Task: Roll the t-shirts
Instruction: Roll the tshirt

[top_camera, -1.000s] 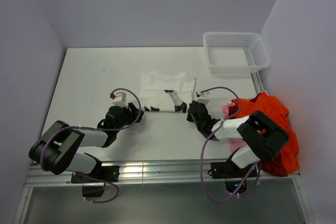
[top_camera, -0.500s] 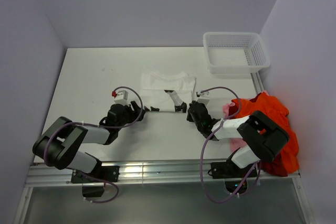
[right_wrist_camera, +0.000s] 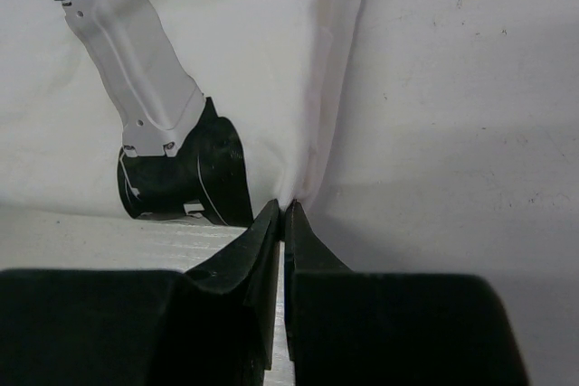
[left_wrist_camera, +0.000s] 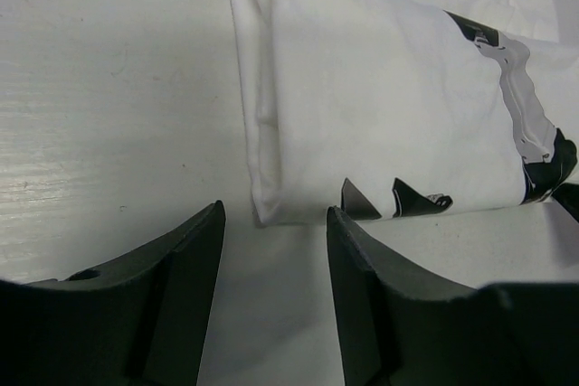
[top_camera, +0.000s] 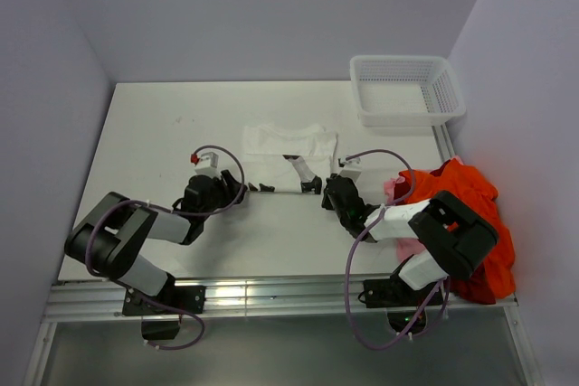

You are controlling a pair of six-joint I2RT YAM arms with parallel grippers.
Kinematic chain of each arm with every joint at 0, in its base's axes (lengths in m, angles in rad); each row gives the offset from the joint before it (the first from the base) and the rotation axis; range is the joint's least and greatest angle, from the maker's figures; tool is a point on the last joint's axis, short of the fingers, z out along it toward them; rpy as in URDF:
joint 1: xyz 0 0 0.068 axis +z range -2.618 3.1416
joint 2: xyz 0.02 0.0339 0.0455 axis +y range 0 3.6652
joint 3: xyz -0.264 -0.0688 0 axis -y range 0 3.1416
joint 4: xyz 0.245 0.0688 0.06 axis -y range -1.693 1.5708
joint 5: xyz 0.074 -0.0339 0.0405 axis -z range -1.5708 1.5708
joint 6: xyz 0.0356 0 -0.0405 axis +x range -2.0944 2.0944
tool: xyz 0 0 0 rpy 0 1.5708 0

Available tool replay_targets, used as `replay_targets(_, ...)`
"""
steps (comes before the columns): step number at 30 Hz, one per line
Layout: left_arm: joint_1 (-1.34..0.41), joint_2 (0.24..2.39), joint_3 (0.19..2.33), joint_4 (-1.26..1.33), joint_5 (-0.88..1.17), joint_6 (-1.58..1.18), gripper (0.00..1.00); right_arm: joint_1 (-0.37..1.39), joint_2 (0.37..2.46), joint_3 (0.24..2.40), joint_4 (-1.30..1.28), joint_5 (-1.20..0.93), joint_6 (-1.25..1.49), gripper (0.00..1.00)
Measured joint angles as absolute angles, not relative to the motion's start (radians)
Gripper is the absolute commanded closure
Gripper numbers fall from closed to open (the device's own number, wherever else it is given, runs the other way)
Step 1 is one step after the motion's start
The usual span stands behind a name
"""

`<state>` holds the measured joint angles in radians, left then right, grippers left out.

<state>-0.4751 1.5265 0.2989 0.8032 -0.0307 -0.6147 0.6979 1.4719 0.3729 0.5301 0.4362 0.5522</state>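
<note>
While the orange-red t-shirts (top_camera: 470, 214) sit heaped at the near right, the white t-shirt (top_camera: 288, 153) lies to their left, folded into a band running left-right, seemingly unrolled; from the left wrist, my left gripper (left_wrist_camera: 274, 219) gapes empty at its near-left corner; from the right wrist, my right gripper (right_wrist_camera: 282, 210) pinches its near-right corner

Bright, even light casts only soft shadows. The counter (top_camera: 154, 133) glares faintly at lower centre; wrist views blur along the bottom.
</note>
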Motion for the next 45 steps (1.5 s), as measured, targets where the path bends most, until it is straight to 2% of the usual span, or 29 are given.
replay_targets(4,-0.468,1.538,0.300,0.820,-0.025,-0.614,0.45,0.698,1.472,0.373,0.530,0.436,0.552,1.00)
replay_targets(7,-0.467,1.560,0.315,0.831,-0.019,-0.613,0.50,0.698,1.472,0.373,0.530,0.436,0.552,1.00)
replay_targets(10,-0.463,1.586,0.334,0.835,-0.001,-0.613,0.63,0.698,1.472,0.373,0.530,0.436,0.552,1.00)
replay_targets(11,-0.462,1.589,0.334,0.836,0.005,-0.612,0.74,0.698,1.472,0.373,0.530,0.436,0.553,1.00)
replay_targets(13,-0.461,1.589,0.334,0.841,0.015,-0.612,0.87,0.698,1.472,0.373,0.529,0.436,0.552,1.00)
replay_targets(14,-0.461,1.589,0.334,0.844,0.022,-0.609,1.00,0.698,1.472,0.373,0.529,0.436,0.552,1.00)
replay_targets(25,-0.459,1.564,0.337,0.811,0.036,-0.609,1.00,0.698,1.465,0.406,0.442,0.429,0.571,1.00)
replay_targets(38,-0.463,1.304,0.268,0.573,0.031,-0.693,1.00,0.698,1.382,0.424,0.260,0.300,0.660,1.00)
replay_targets(45,-0.489,1.264,0.270,0.419,0.044,-0.746,1.00,0.699,1.314,0.437,0.113,0.249,0.692,1.00)
